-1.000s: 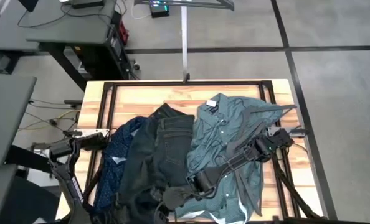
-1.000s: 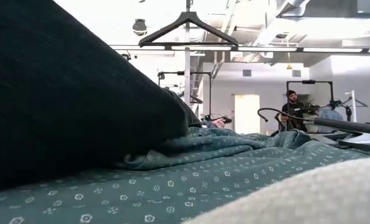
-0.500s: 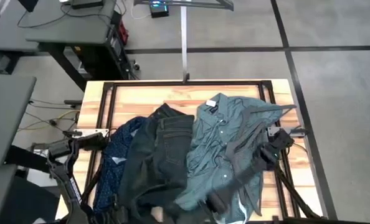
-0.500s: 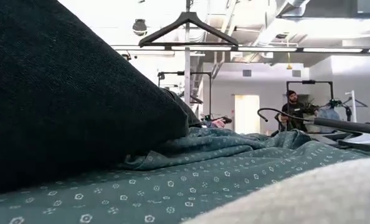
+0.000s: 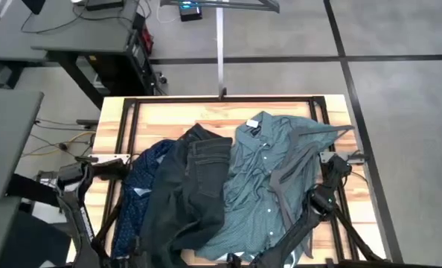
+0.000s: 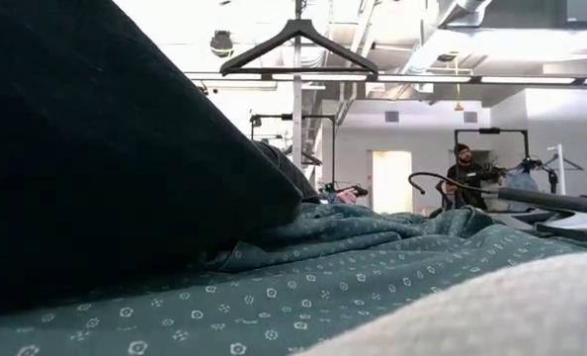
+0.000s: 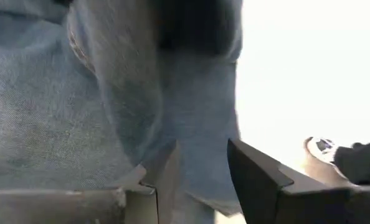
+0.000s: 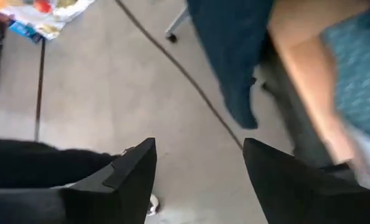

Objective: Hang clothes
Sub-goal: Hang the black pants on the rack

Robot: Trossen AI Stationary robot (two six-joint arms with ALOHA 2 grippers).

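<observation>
None of my hanging job is done yet: the long dark charcoal jeans, the teal-green button-up shirt with a collar and the navy shirt with tiny white dots all lie in a heap on my wooden surface, jeans in the middle, and the black hanger up on the rack has nothing on it. My right claw is open and empty, out past the near edge of the surface, looking down at the floor. My left claw is open with blue-grey cloth between its fingers, and I see no basket or box anywhere.
</observation>
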